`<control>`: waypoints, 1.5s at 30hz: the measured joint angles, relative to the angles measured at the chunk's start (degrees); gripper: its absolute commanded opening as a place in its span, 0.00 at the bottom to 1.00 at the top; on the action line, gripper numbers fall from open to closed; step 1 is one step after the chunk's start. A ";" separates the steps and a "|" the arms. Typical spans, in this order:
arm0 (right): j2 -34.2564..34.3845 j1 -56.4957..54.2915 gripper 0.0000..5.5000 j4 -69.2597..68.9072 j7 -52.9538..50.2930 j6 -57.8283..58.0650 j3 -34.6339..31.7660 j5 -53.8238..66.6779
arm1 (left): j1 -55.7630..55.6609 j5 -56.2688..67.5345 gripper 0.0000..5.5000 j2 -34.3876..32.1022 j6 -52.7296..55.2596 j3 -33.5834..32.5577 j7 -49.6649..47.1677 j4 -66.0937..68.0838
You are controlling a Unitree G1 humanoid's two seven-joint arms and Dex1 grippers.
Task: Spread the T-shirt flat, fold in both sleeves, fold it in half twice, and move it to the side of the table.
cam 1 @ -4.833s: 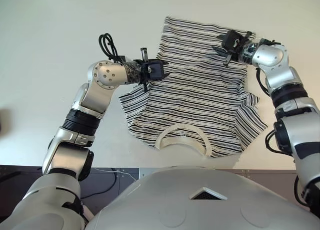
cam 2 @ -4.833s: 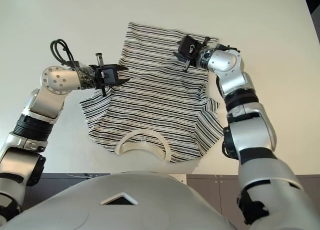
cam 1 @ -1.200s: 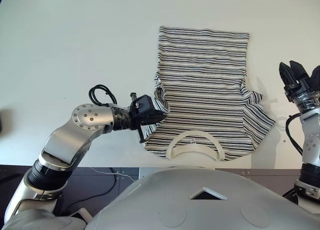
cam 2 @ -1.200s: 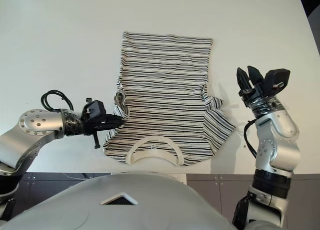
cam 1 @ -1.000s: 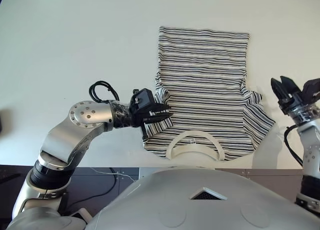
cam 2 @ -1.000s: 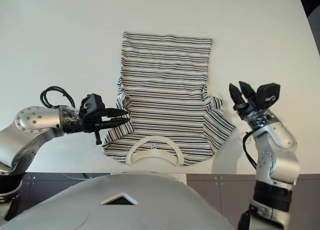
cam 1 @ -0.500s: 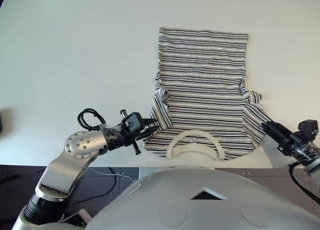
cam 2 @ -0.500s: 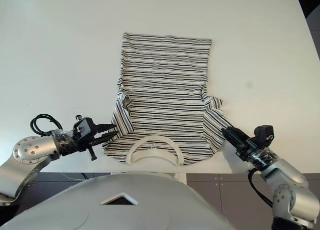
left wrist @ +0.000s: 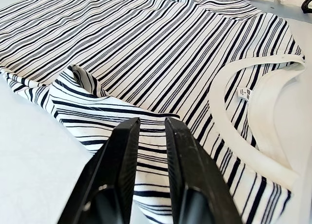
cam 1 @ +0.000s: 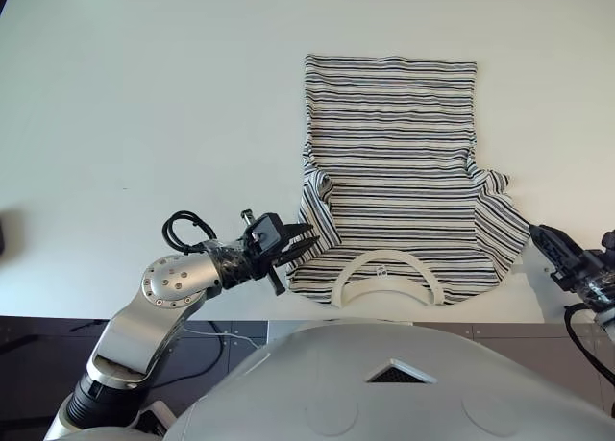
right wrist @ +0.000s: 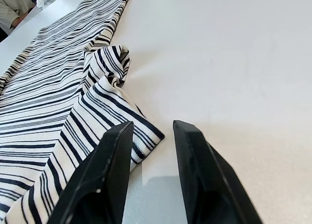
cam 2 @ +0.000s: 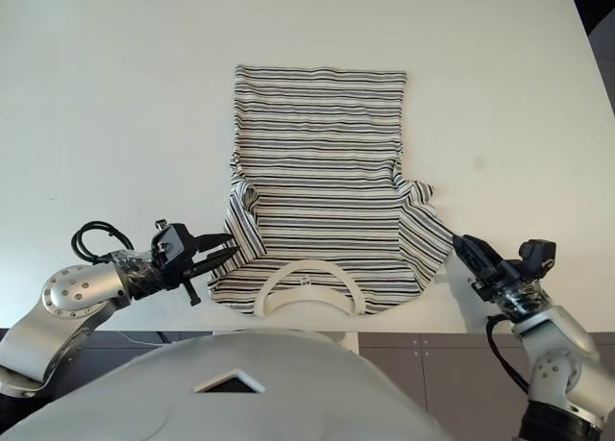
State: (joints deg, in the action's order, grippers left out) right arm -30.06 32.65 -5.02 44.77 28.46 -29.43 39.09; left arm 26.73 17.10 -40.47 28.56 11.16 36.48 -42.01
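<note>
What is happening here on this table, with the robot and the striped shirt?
A two-armed robot is working on a striped T-shirt that lies on a white table, with its collar toward the robot. The body of the shirt is spread out, and the left sleeve is folded in, but the right sleeve is not yet folded in. The left gripper is low at the shirt's left shoulder edge, jaws open. The right gripper is low by the right sleeve's corner, jaws open too. Neither has closed on the cloth.
</note>
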 measured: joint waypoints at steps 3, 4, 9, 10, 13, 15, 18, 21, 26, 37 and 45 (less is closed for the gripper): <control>0.02 0.03 0.27 0.05 0.00 -1.13 1.09 -0.96 | 0.07 -0.10 0.17 0.26 0.01 0.15 -0.90 -0.03; 0.04 0.04 0.27 0.05 0.00 -1.64 1.40 -1.28 | 0.17 -0.53 0.17 0.37 0.01 0.34 -0.99 -0.04; 0.15 0.10 0.16 -0.49 0.08 -2.43 3.01 -1.75 | 0.71 -1.24 0.17 0.67 0.01 0.91 -1.81 -0.31; 0.15 0.10 0.12 -0.47 0.33 -2.51 3.16 -1.75 | 0.82 -1.29 0.17 0.68 0.00 0.93 -1.84 -0.41; 0.12 0.05 0.03 -0.14 0.41 -2.57 3.25 -1.77 | 1.48 -1.77 0.17 0.81 -0.01 1.09 -2.06 -0.44; 0.09 -0.10 0.02 -0.15 0.21 -2.57 3.25 -2.07 | 1.79 -2.22 0.17 1.17 -0.01 1.50 -2.13 -0.44; 0.09 -0.90 0.02 0.39 -0.47 -2.76 3.19 -2.44 | 1.79 -2.32 0.17 1.63 -0.01 1.54 -2.38 -0.44; 0.29 -2.01 0.02 -0.82 -2.28 -1.45 2.68 -1.65 | 1.79 -2.88 0.17 1.76 -0.03 1.51 -3.01 -0.42; 0.37 -1.56 0.02 -17.20 -3.02 1.79 3.27 3.94 | 1.78 -2.89 0.17 1.75 -0.20 1.40 -2.96 -0.36; -4.86 1.10 0.02 -28.04 -2.09 0.54 20.03 -10.26 | 1.82 -2.84 0.17 1.64 -0.29 1.39 -1.93 -0.36; -6.86 3.11 0.12 -30.01 -1.26 -1.26 23.35 -15.17 | 1.84 -2.79 0.17 0.64 -0.27 0.28 -0.59 -0.53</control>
State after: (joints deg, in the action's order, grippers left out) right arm -36.92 35.76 -35.03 43.51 27.20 -6.08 23.92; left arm 28.56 14.31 -39.84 28.29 11.44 35.89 -42.54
